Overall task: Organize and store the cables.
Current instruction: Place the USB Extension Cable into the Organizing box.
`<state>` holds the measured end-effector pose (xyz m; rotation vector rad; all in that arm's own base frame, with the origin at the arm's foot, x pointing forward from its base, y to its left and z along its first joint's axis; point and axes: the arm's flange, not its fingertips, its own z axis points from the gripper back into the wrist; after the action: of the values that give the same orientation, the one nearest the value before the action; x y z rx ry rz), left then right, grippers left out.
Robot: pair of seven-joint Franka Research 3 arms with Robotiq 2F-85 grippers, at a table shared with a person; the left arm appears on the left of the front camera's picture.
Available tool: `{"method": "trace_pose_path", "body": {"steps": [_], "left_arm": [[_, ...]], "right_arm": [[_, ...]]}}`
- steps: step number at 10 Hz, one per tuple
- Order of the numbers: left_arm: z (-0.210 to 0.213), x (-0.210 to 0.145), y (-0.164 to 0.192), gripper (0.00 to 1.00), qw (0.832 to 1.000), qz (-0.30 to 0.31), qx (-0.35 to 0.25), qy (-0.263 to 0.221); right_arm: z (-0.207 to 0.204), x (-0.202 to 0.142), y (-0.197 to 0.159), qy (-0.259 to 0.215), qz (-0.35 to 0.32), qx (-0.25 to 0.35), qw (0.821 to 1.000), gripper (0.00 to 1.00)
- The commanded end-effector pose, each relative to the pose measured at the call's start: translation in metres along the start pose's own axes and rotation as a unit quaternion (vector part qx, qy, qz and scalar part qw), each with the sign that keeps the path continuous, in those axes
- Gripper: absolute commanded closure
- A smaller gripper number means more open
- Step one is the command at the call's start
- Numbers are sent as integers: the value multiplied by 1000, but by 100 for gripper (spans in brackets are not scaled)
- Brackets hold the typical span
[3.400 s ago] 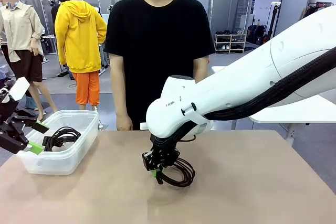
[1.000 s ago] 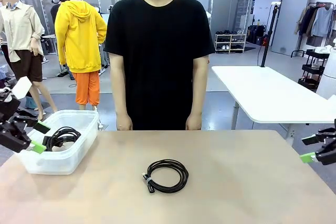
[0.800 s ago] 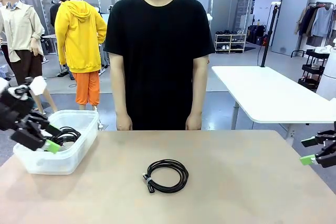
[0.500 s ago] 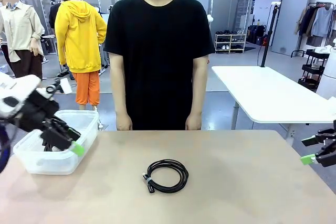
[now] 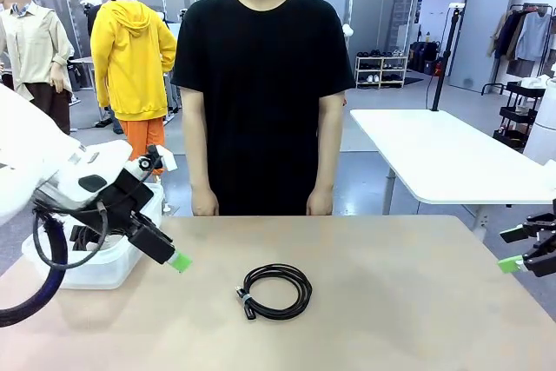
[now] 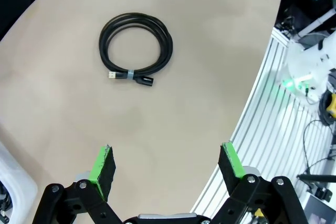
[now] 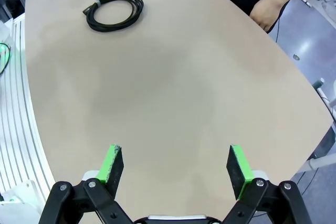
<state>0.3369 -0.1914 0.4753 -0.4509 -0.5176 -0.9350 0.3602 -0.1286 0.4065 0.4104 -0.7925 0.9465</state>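
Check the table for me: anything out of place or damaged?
Nothing looks damaged. One coiled cable lies loose mid-table, tied and tidy, not yet stored, while another coil sits in the clear bin. Left gripper and right gripper are open and empty.

no readable text, labels or signs

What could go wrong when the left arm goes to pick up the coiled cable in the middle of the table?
The coiled cable lies flat on the table, so the open left gripper may scrape the surface or catch only one loop, and the coil could unwind despite its small tie. The clear bin sits close beside the left arm, which might bump it.
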Motion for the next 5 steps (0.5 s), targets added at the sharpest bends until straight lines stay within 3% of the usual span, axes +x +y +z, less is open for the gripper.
{"method": "trace_pose_path", "body": {"steps": [1,4,5], "left_arm": [[13,-3,2,0,1000,-1,2,-3],[12,-1,7,0,1000,-2,5,-7],[1,18,0,0,996,79,30,-10]], "right_arm": [[1,5,-1,-6,-12,-1,1000,0],[1,5,-1,-6,-12,-1,1000,0],[1,5,-1,-6,-12,-1,1000,0]]}}
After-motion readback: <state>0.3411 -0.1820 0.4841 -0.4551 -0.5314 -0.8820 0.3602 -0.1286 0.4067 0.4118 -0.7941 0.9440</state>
